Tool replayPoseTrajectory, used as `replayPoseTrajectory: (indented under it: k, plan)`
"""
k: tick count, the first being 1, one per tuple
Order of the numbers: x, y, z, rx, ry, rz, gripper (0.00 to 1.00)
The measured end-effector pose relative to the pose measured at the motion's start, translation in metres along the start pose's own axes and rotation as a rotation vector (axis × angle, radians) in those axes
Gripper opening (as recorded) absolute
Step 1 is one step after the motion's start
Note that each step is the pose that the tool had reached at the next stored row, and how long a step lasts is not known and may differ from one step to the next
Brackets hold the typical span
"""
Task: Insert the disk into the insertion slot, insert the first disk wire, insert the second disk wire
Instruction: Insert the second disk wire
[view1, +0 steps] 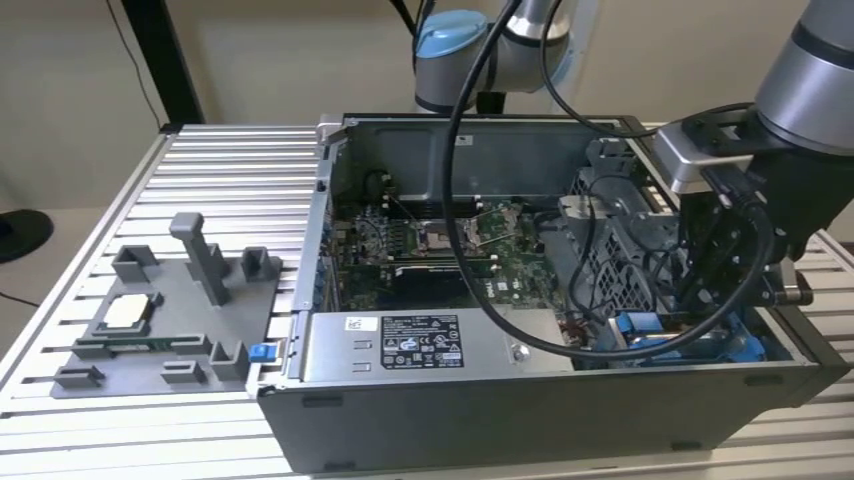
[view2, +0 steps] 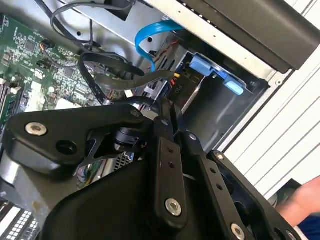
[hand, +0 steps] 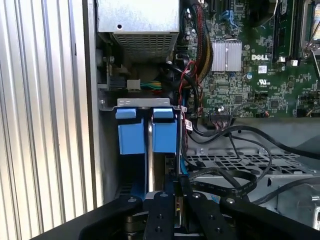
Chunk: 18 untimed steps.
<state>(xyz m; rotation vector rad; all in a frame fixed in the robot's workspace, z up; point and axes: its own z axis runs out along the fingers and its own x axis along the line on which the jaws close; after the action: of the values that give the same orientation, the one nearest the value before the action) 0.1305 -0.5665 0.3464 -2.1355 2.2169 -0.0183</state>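
The arm reaches down into the open computer case at the exterior view's right front corner. The insertion slot is the grey bay with blue trim; two blue carrier tabs stand in it, also seen in the second wrist view as blue tabs. The disk's metal edge shows by the tabs. My gripper hangs just over the bay with its black fingers pressed together on the end of a flat black disk wire. A black connector with coloured leads sits just beyond the fingertips.
A blue cable arcs over the bay. The power supply box lies along the case front and the motherboard lies behind it. A perforated cage borders the bay. A grey fixture stands on the slatted table. A hand shows outside the case.
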Motion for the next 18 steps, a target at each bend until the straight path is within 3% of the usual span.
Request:
replayPoseTrajectory:
  k: [18]
  plan:
    - [0.0002,-0.0007,0.0103,0.0059,0.0008,0.0,0.0]
